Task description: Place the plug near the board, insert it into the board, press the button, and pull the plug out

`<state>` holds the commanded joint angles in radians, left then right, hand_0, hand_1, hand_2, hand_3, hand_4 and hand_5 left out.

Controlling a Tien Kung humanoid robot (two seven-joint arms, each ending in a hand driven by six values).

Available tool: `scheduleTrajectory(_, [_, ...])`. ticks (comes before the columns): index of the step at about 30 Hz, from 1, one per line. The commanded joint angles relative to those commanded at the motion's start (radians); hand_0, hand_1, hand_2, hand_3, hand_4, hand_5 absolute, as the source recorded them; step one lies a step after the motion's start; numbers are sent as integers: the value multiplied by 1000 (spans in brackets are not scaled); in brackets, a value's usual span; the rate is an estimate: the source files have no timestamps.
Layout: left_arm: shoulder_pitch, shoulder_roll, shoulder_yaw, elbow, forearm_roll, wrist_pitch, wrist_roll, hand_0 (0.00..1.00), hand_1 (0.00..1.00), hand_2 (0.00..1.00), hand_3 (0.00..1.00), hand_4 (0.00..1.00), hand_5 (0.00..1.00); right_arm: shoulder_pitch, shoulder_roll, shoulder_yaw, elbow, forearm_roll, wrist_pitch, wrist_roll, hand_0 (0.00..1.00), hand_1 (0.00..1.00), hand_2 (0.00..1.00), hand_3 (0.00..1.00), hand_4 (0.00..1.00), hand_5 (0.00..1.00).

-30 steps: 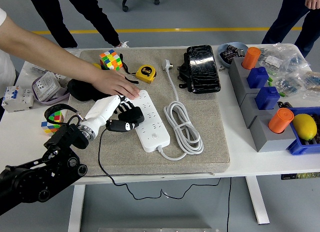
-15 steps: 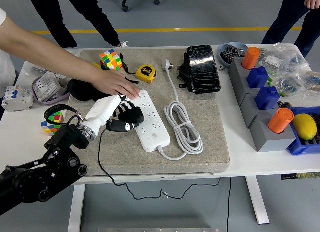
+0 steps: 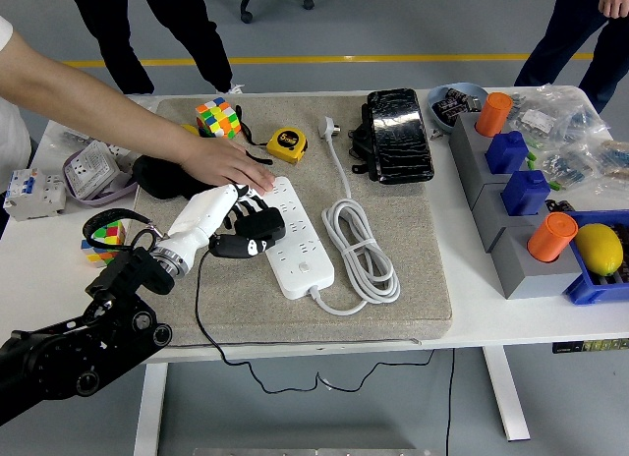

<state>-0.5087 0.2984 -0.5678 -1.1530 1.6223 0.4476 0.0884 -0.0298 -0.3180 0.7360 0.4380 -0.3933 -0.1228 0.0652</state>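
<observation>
plug (image 3: pixel 251 232) sits at the left edge of the board (image 3: pixel 298 237), black and chunky, with its thin black cable (image 3: pixel 201 318) trailing down over the mat (image 3: pixel 393 309) and off the table's (image 3: pixel 39 269) near edge.

head view: the left hand (image 3: pixel 224 220) has its white and black fingers (image 3: pixel 257 218) curled round the plug, holding it against the board's left sockets. over the last second almost nothing has shifted; the hand and plug have nudged a touch up and toward the board, no more. whether the prongs are seated in a socket cannot be told, since the hand and the plug body hide the contact. a person's hand (image 3: pixel 228 165) lies flat on the far left corner of the board, touching it, and has stayed there, which reads as steadying the board while the robot pushes. the robot's right hand is out of sight.

judged from so small a change, the task is in the insert step, either pressing home or just finishing. the button (image 3: pixel 306 271) at the board's near end is untouched and clear of the hand, so the press and the pull-out are yet to come. the board's own white cord (image 3: pixel 359 250) lies coiled just beside its right side, clear of the work.
</observation>
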Motion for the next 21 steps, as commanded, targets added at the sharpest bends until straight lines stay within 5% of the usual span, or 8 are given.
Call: scheduleTrajectory(21, [15, 15, -25, -22, -55, 18, -39, 268, 413, 444, 533, 745, 2, 3, -3, -5, 0, 2, 0, 0, 571, 650, 633, 540, 921, 473])
